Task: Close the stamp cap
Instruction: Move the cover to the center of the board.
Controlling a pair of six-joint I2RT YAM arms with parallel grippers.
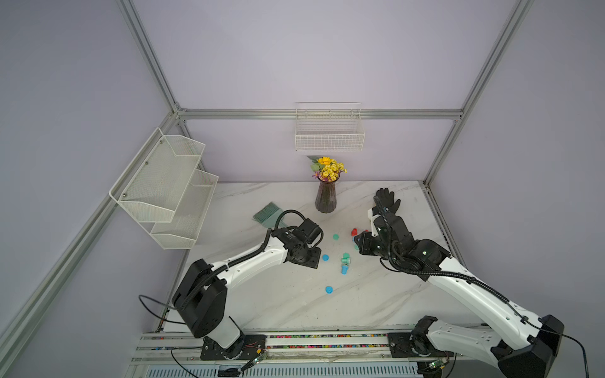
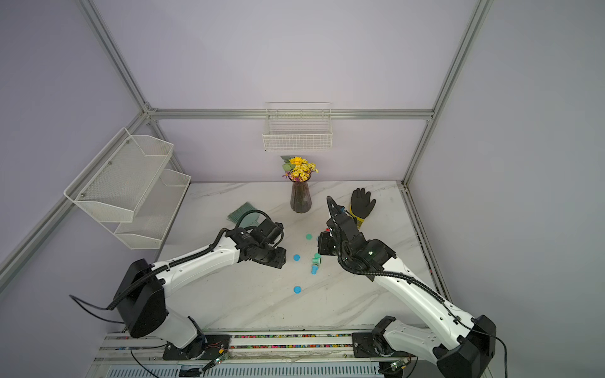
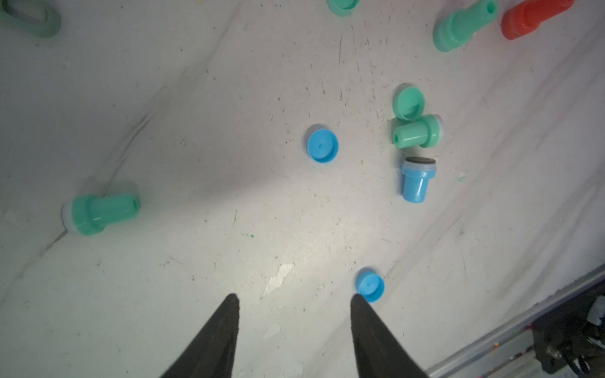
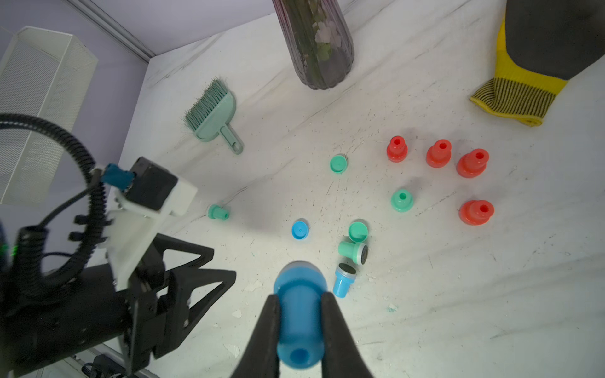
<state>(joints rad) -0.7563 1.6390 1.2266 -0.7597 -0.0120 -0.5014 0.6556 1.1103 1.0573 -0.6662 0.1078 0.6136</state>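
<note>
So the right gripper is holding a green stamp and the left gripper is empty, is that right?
Not quite: the right gripper holds a blue stamp, not a green one, as the right wrist view shows. The left gripper is empty, jaws apart.

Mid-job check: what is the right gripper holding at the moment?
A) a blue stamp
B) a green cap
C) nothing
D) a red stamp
A: in the right wrist view, the right gripper has its fingers closed on either side of the blue stamp, which is lifted off the table.
</note>
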